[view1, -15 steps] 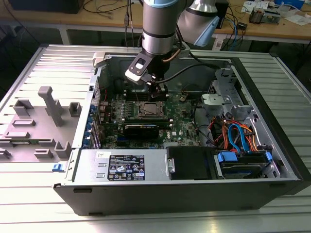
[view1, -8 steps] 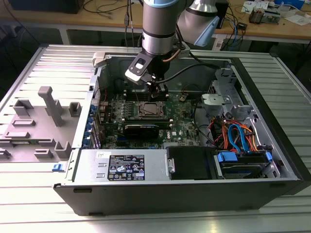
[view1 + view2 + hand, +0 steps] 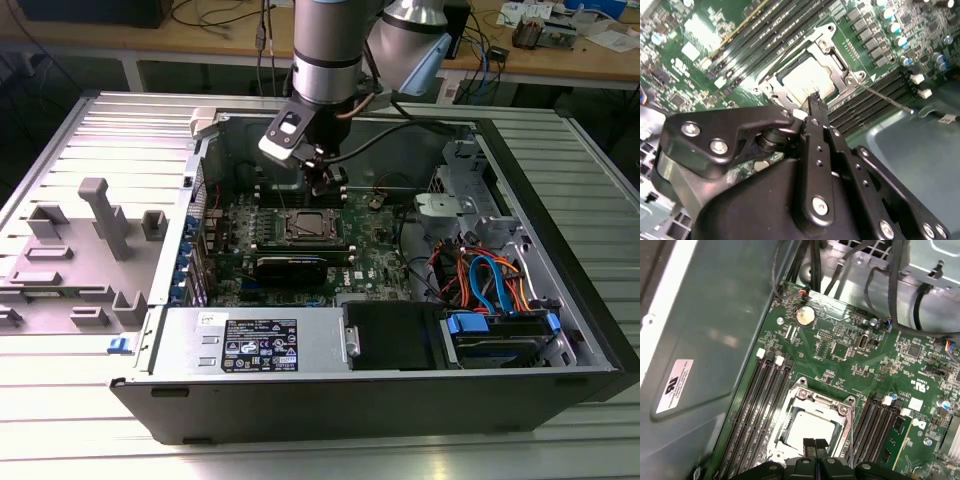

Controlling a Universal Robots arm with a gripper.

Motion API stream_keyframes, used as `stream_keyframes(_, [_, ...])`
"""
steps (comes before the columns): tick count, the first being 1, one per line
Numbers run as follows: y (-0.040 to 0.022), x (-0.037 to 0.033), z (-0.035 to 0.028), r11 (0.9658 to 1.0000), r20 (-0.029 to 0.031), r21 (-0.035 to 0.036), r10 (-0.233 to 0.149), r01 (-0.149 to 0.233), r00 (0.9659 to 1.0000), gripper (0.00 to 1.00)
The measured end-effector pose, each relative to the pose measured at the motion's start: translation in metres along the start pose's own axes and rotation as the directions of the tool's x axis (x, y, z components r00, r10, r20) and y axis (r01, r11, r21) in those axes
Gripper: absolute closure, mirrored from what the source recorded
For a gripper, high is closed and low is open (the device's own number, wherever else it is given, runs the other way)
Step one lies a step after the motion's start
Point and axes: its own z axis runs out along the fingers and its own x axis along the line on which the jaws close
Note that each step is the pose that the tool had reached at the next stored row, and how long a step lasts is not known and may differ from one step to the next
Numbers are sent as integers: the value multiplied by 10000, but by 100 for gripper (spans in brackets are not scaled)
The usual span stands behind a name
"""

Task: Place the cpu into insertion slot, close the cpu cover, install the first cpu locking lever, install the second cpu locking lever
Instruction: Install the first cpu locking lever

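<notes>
**A:** One gripper (image 3: 815,444), tips pressed together, nothing held?

**B:** Yes, empty. It hangs just over the cpu (image 3: 809,429). Closed tips suit pushing rather than grasping, I'd judge.

**A:** Cpu where?

**B:** Flat in the insertion slot (image 3: 788,70) on the motherboard (image 3: 840,355). The cpu cover (image 3: 822,399) lies down around it.

**A:** Levers?

**B:** One thin locking lever (image 3: 887,98) juts out sideways and looks unlatched, so the cover is probably not clamped.

The cpu (image 3: 807,426) is seated in the insertion slot (image 3: 799,386), with the cpu cover (image 3: 816,399) laid around it. Memory slots (image 3: 757,410) are ranged on both sides. The gripper (image 3: 815,444) is held just above. In the exterior view, the power supply (image 3: 260,345) is set before the motherboard (image 3: 375,265).
</notes>
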Motion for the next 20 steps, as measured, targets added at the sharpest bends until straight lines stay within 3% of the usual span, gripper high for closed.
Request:
stream_keyframes(2, [0,0,0,9970,11,3,-774,774,9970,89])
stream_keyframes(4, [0,0,1,9932,17,4,-1163,1163,9932,89])
stream_keyframes(6, [0,0,2,9841,24,6,-1778,1778,9841,89])
stream_keyframes(8, [-1,0,4,9691,32,9,-2466,2466,9691,89])
stream_keyframes(10, [-1,0,4,9576,37,11,-2880,2880,9576,89])
stream_keyframes(11, [-7,-2,5,9537,38,9,-3008,3008,9537,89])
stream_keyframes(15, [-38,-12,5,9483,44,6,-3174,3175,9483,89])
stream_keyframes(17, [-45,-10,4,9473,45,7,-3205,3205,9472,89])
stream_keyframes(20, [-58,-5,5,9402,48,9,-3406,3406,9402,89])
